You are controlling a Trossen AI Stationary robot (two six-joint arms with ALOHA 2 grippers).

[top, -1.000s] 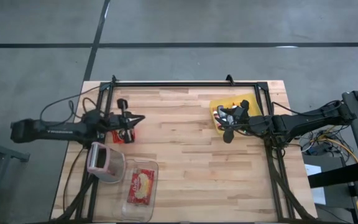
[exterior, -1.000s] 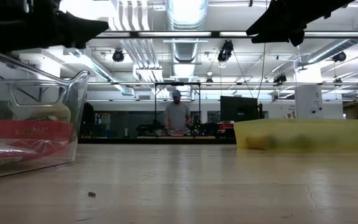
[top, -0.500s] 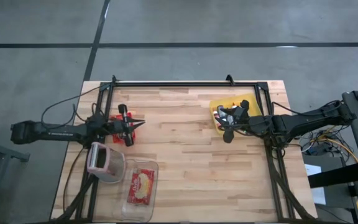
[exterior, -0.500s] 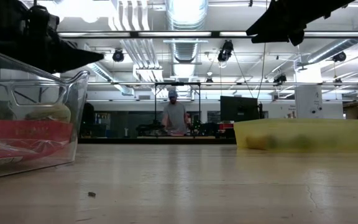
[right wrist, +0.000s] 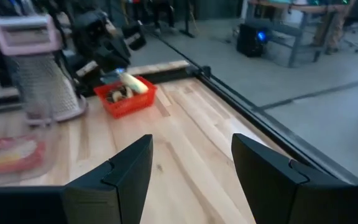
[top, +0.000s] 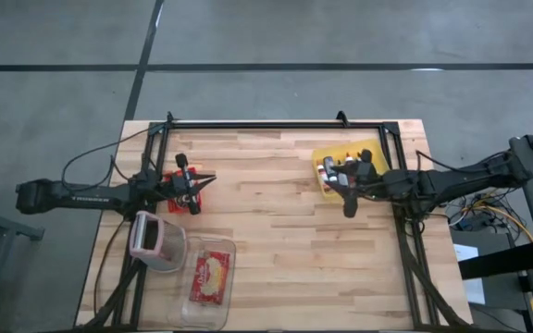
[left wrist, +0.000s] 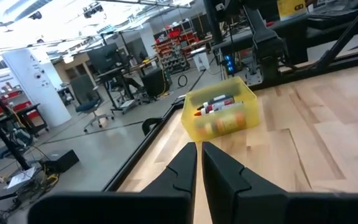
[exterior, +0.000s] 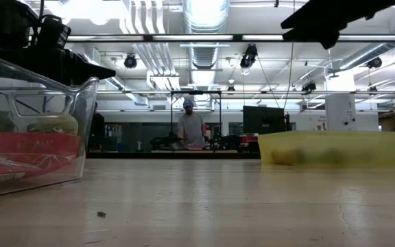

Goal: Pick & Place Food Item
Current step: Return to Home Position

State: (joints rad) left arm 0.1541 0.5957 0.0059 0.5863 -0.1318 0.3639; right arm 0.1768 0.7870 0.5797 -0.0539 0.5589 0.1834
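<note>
The counter [top: 276,240] is pale wood in jointed strips, smooth with a dull sheen; the frame [top: 266,124] along its edges is black matt metal; the red bin [right wrist: 129,102] is matt plastic; the yellow bin [exterior: 362,144] is translucent, frosted plastic; the clear container [exterior: 84,116] is glossy see-through plastic; the grater [right wrist: 45,87] has a perforated metal body and a pink plastic top.

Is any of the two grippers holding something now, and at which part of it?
Nothing is held. The left gripper, above the red bin, is shut and empty; the right gripper, near the yellow bin, is open and empty.
</note>
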